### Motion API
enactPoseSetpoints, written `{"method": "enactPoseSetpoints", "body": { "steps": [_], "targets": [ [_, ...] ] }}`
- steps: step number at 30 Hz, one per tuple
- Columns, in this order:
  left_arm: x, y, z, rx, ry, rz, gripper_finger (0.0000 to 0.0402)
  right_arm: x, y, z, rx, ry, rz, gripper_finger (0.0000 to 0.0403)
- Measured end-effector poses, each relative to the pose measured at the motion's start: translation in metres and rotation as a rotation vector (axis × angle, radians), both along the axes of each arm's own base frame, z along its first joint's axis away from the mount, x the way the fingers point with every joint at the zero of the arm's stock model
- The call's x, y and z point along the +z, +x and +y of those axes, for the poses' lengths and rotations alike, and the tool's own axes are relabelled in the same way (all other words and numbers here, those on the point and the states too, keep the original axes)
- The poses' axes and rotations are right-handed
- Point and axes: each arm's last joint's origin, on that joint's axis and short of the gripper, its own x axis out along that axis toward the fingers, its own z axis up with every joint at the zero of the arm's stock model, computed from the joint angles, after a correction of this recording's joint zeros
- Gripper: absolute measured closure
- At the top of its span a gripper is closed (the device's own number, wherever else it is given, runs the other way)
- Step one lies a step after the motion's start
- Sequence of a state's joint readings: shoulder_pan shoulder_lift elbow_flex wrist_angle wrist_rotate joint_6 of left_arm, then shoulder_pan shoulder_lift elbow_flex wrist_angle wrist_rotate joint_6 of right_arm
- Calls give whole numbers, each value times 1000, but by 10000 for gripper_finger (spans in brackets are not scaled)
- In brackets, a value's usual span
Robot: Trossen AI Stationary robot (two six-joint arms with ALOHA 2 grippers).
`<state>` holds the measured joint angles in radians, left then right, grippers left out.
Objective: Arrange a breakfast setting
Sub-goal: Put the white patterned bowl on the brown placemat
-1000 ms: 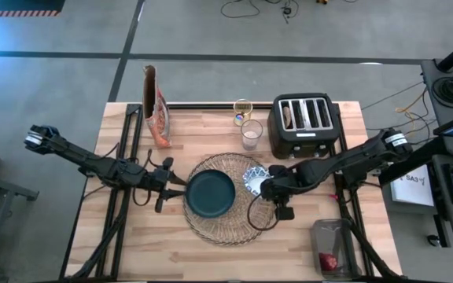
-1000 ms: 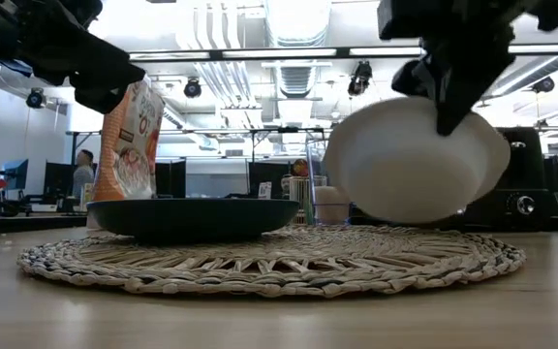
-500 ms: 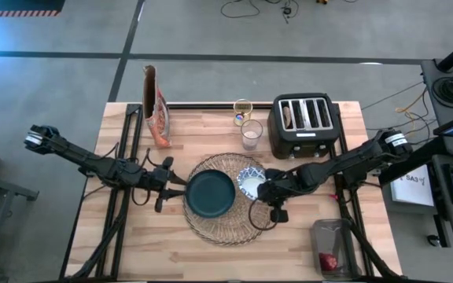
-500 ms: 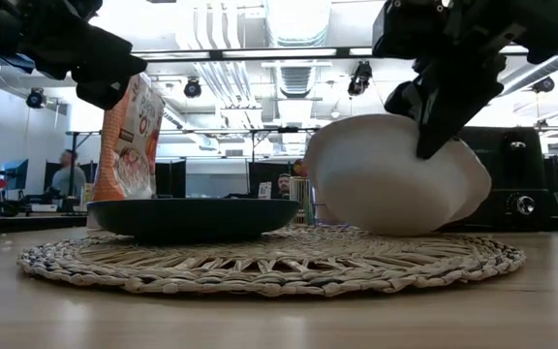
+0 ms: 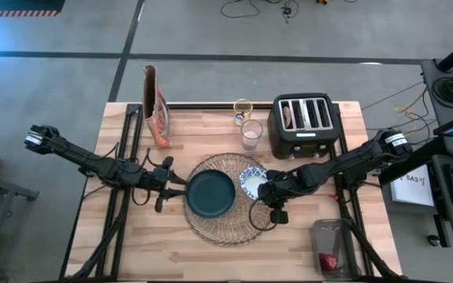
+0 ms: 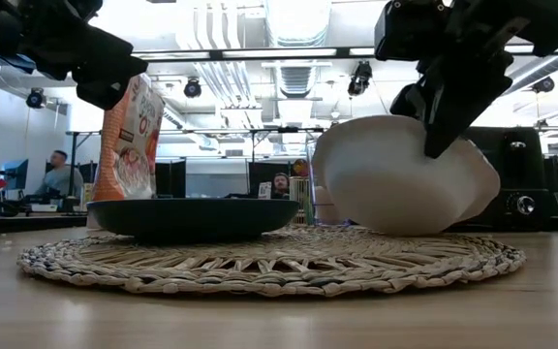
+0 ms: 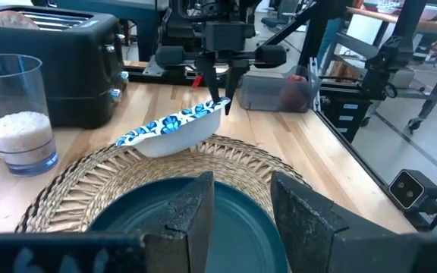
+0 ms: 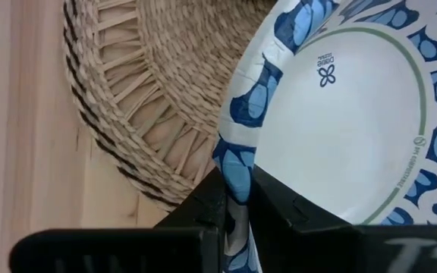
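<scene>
A round wicker placemat (image 5: 225, 224) lies mid-table with a dark teal plate (image 5: 211, 193) on its left half. My right gripper (image 5: 267, 189) is shut on a blue-and-white patterned bowl (image 5: 252, 182) at the placemat's right part; the bowl also shows in the low view (image 6: 400, 179) and the left wrist view (image 7: 174, 129). My left gripper (image 5: 168, 189) is open and empty at the plate's left edge, with its fingers (image 7: 192, 216) over the plate. A clear glass (image 5: 251, 134) with white contents stands behind the placemat. A dark-red fruit (image 5: 330, 259) lies in a clear container. My right gripper pinches the bowl's rim (image 8: 234, 163) on the side toward the table's right edge, one finger inside the bowl and one outside. The fingers slant down from the table's right. The bowl is tilted, its held side higher, and its underside (image 6: 395, 228) meets the placemat.
A black four-slot toaster (image 5: 303, 124) stands at the back right with a bread piece (image 5: 289, 116) in one slot. A tall cereal bag (image 5: 156, 106) stands at the back left. A small jar (image 5: 243, 110) stands behind the glass. The clear container (image 5: 333, 244) sits near the front right corner.
My right gripper has gone down and a little toward the table's left edge with the bowl. The bowl, first hanging steeply tilted clear of the placemat, now sits lower and less tilted, its underside on the placemat.
</scene>
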<state>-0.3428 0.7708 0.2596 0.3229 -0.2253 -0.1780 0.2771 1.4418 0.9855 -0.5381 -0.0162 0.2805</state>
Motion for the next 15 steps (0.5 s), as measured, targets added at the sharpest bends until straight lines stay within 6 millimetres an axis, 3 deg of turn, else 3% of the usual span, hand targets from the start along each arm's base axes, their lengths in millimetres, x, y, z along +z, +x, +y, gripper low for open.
{"method": "enactPoseSetpoints", "body": {
  "steps": [15],
  "targets": [
    [1,0,0,3,-3,-12,285,0,1,-2,-115,-5,-4,360]
  ]
}}
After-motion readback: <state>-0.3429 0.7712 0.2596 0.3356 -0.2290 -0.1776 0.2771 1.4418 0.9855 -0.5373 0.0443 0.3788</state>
